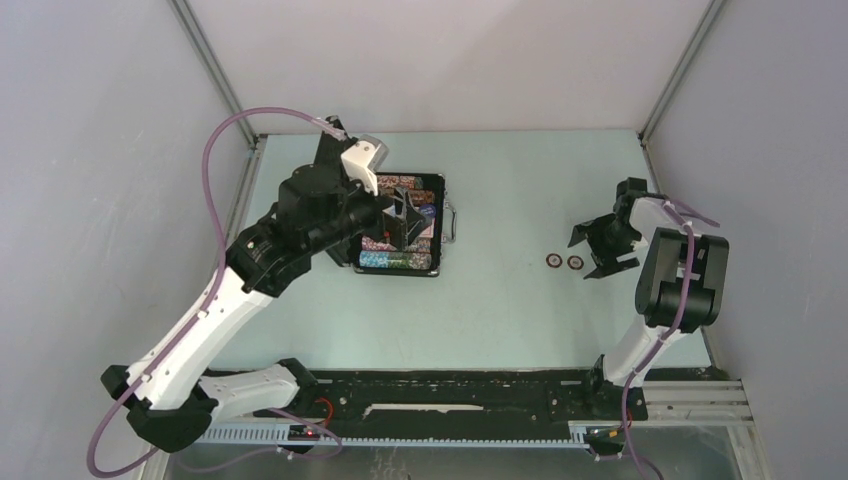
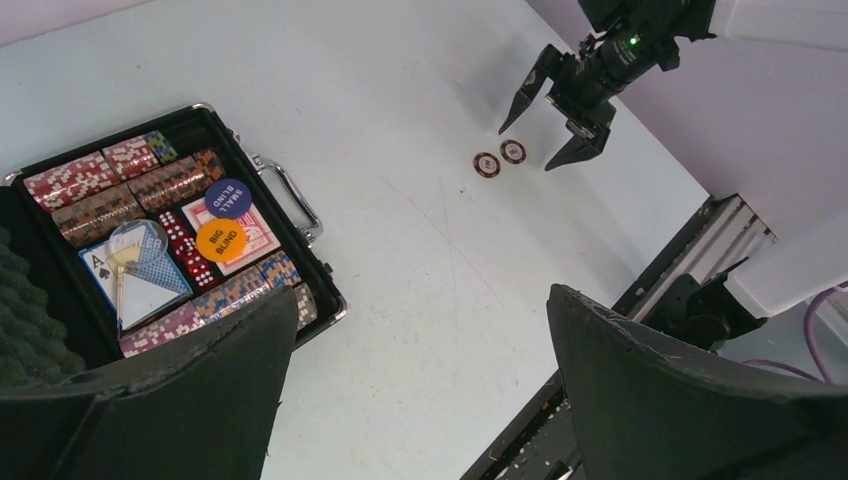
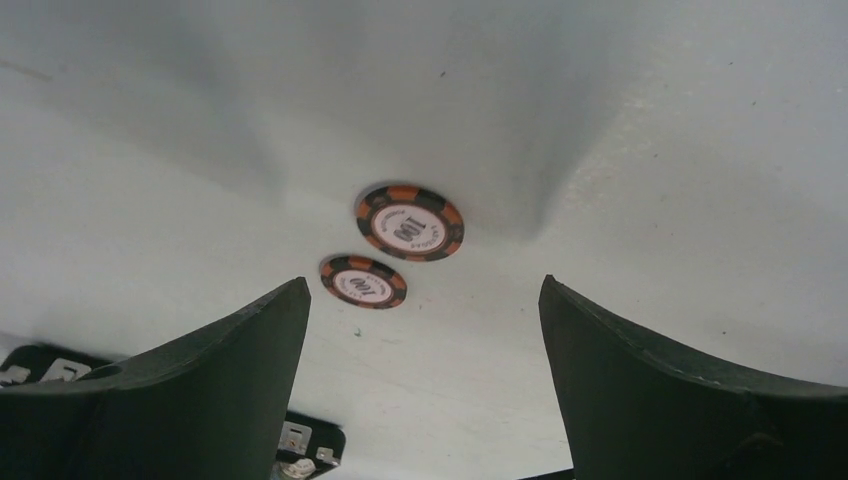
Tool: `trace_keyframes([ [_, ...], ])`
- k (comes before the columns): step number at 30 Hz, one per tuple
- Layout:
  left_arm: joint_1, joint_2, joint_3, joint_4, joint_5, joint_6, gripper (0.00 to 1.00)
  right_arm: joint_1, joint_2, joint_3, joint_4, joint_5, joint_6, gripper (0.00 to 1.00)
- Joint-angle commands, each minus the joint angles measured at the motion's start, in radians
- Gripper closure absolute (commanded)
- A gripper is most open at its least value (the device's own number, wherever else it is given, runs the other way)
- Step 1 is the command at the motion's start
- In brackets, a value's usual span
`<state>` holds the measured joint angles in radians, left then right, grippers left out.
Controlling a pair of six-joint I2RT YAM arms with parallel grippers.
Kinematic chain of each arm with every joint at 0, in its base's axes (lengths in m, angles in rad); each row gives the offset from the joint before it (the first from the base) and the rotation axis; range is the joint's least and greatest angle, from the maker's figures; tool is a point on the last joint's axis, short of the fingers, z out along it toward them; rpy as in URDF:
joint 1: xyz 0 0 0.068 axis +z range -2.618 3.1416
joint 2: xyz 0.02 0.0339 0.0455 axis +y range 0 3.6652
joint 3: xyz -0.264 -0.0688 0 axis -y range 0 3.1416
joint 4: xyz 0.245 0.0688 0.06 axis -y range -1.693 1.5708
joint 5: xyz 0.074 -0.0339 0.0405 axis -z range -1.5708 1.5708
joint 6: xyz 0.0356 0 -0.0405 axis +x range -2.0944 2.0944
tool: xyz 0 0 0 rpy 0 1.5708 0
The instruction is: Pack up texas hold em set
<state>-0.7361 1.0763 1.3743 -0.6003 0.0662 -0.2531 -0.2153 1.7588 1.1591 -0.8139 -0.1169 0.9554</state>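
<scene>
On green tabletop (image 1: 520,310) between grey walls (image 1: 100,150): open case (image 1: 440,240), two chips (image 1: 553,261), left claw (image 2: 420,300) and right claw (image 1: 586,257) spread.

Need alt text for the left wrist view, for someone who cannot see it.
An open black case sits at left, packed with rows of chips, dice, cards, a blue button and an orange button. Farther off, two loose chips lie on the table beside the open right pincer. The left pincer, open, frames the foreground.

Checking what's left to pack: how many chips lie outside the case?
2, side by side right of the case: first chip nearer it, second chip by the open right gripper.
</scene>
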Motion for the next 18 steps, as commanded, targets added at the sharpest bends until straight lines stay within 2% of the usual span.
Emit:
trace_keyframes([
  [1, 0.028, -0.001, -0.003, 0.034, 0.068, -0.032, 0.0, -0.027, 0.03, 0.037, -0.03, 0.002, 0.071, 0.07],
  [18, 0.029, 0.02, -0.001, 0.028, 0.095, -0.04, 0.0, -0.029, 0.173, 0.155, -0.155, 0.061, 0.152, 0.1],
])
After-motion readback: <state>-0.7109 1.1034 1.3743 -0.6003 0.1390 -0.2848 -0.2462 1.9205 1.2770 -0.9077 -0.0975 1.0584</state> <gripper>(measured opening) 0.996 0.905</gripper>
